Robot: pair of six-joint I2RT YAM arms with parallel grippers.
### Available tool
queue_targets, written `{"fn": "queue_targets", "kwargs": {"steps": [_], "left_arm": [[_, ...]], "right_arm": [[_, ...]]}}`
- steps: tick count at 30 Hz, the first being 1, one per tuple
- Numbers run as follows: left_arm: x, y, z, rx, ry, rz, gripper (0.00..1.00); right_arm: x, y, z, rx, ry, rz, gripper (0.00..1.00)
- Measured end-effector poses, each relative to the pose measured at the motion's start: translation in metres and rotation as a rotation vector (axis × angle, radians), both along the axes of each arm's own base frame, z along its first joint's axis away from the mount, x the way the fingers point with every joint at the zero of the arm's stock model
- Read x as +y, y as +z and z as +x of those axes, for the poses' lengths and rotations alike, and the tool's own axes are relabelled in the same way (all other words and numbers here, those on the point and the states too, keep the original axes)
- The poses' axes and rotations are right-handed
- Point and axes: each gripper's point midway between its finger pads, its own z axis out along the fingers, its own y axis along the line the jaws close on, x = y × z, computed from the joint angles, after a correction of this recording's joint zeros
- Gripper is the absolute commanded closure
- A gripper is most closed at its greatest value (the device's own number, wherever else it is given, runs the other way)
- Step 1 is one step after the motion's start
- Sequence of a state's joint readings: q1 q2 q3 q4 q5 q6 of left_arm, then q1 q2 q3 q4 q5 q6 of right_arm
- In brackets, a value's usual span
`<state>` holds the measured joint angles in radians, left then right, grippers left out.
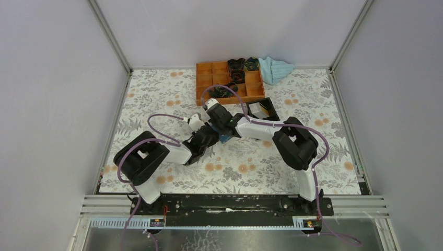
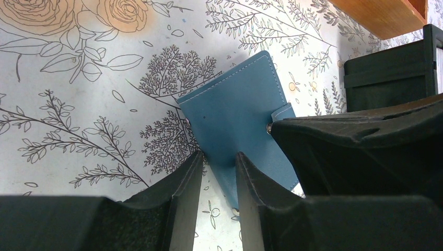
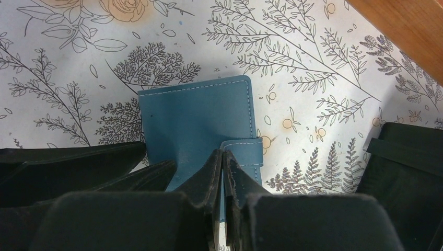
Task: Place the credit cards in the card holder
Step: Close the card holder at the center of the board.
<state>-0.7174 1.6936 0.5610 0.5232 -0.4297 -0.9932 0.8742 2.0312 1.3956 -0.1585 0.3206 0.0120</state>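
The card holder (image 2: pixel 235 117) is a closed teal-blue case lying flat on the floral mat, also seen in the right wrist view (image 3: pixel 196 120) and as a blue sliver under both grippers in the top view (image 1: pixel 225 138). My right gripper (image 3: pixel 223 153) is shut on the holder's clasp strap (image 3: pixel 245 151). My left gripper (image 2: pixel 218 157) is narrowly open, its fingers (image 2: pixel 185 180) straddling the holder's near corner, with the mat showing in the gap. The two grippers (image 1: pixel 211 136) meet over the holder at mid table. No credit cards are in view.
An orange compartment tray (image 1: pixel 230 81) with dark items stands at the back. A light blue cloth (image 1: pixel 275 69) lies to its right. A black box with a pale inside (image 1: pixel 261 110) sits just behind the right wrist, close to the holder (image 3: pixel 412 157).
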Motion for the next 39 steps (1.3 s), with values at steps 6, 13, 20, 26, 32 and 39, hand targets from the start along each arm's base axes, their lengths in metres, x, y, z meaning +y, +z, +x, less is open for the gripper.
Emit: {"fn": "queue_targets", "kwargs": {"steps": [6,13,20,26,32,39], "left_arm": [[-0.0002,0.0000,0.0004,-0.001,0.000,-0.001,0.63],[-0.0004,-0.0001,0.0006,-0.002,0.000,-0.002,0.63],[-0.0003,0.0000,0.0007,-0.003,0.001,-0.002,0.63],[-0.0003,-0.0001,0.0007,-0.003,0.001,-0.002,0.63],[-0.0003,-0.0001,0.0007,-0.003,0.001,-0.002,0.63],[-0.0005,-0.0001,0.0006,-0.003,0.000,-0.002,0.63]], "right_arm": [[0.0006,-0.0002,0.0001,0.001,-0.005,0.005,0.93],[0.0009,-0.0010,0.0000,0.003,-0.009,0.009,0.93],[0.0026,-0.0023,0.0014,0.004,-0.009,0.008,0.94],[0.0035,-0.0031,0.0019,0.006,-0.017,0.012,0.94],[0.0042,-0.0044,0.0017,0.013,-0.042,0.028,0.94],[0.0053,-0.0057,0.0024,0.025,-0.091,0.063,0.94]]}}
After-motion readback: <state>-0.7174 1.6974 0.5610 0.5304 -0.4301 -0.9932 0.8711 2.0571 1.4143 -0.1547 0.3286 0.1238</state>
